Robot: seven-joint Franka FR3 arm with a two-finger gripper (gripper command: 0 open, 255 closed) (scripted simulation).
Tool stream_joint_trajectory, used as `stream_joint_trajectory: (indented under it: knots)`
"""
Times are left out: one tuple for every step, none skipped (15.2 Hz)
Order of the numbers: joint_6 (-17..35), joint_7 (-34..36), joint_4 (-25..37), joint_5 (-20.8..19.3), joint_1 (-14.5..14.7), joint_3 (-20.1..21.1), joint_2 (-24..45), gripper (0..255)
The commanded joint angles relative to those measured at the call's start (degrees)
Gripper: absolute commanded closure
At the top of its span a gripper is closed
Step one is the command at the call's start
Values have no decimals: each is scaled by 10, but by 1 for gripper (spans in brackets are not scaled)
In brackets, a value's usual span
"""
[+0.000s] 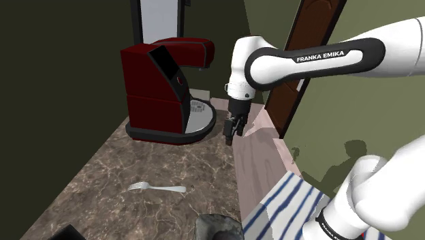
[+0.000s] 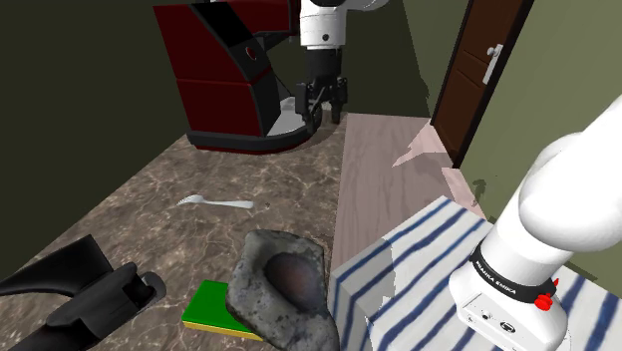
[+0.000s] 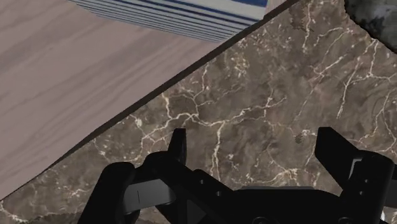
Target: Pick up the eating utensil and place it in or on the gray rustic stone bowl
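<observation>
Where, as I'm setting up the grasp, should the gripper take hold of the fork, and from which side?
Judging by its pose, take the fork at mid-handle, coming straight down from above. It lies flat on the marble counter, so nothing can slip under it. The open gripper should probably close across the slim handle, not the wider tines.

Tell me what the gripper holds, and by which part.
Nothing: the gripper is open above the counter, and the fork lies untouched on it.
</observation>
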Motion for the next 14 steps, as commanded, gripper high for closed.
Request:
stream_joint_trajectory:
  knots:
    - [18, -12, 22, 0, 7, 8, 40, 0]
    - [26, -15, 34, 0, 12, 13, 60, 0]
    - [33, -19, 47, 0, 16, 17, 80, 0]
    - [40, -22, 59, -1, 20, 22, 99, 0]
    - [46, -25, 73, -2, 25, 27, 119, 0]
    - [52, -28, 87, -4, 29, 32, 138, 0]
    - [57, -31, 101, -6, 33, 36, 158, 0]
    - [61, -33, 116, -9, 38, 41, 177, 0]
    - [65, -36, 131, -11, 43, 46, 197, 0]
    - [69, -38, 147, -15, 48, 50, 216, 0]
    - [72, -40, 164, -18, 53, 54, 236, 0]
    - [74, -42, 180, -22, 58, 58, 255, 0]
    - [76, -44, 198, -26, 64, 62, 274, 0]
    - [78, -45, 216, -31, 69, 66, 294, 0]
